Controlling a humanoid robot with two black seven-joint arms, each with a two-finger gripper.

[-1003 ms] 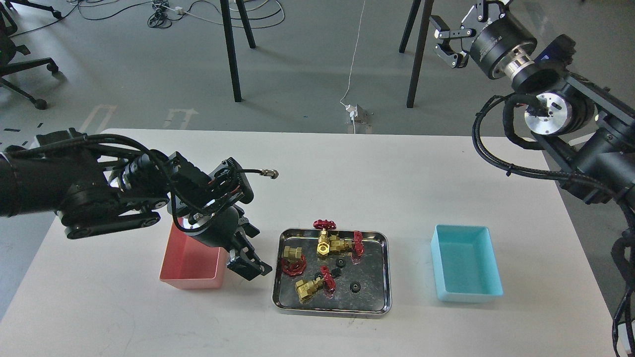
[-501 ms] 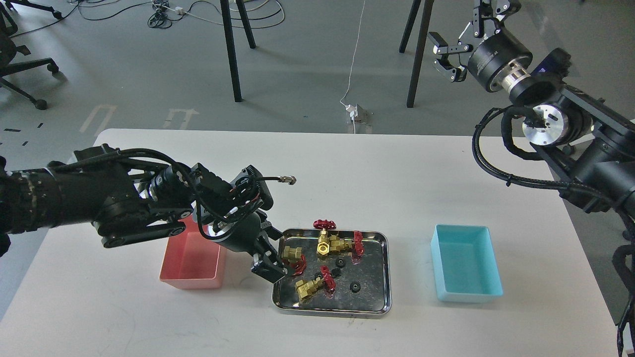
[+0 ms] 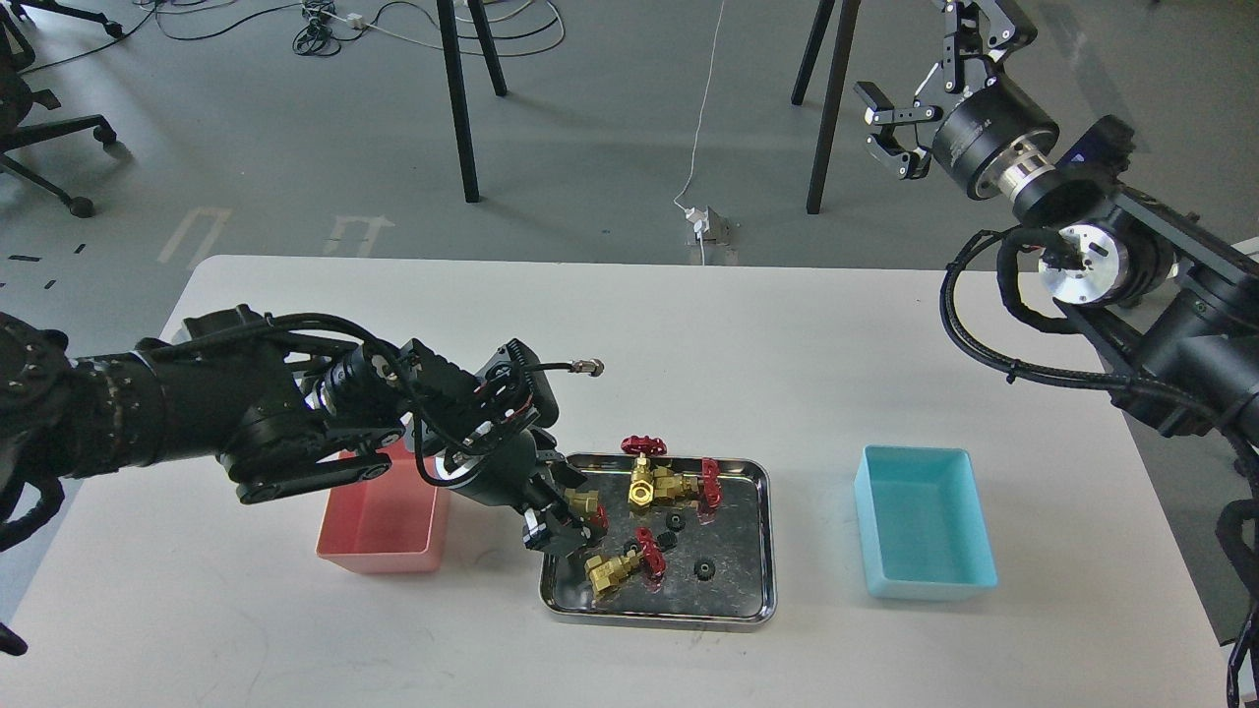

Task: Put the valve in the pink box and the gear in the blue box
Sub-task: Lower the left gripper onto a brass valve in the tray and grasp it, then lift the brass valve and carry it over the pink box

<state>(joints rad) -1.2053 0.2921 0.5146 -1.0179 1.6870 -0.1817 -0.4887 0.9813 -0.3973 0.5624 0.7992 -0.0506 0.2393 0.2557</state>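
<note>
Likely a lab: floor cables [image 3: 325, 20], tripod legs [image 3: 457, 98].

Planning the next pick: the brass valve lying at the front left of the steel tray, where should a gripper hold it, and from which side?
Probably grip the brass valve across its short brass body, coming from above. It lies on its side in the steel tray, its dark red handwheel tilted up at the right end, leaving the body's flanks exposed.
</note>
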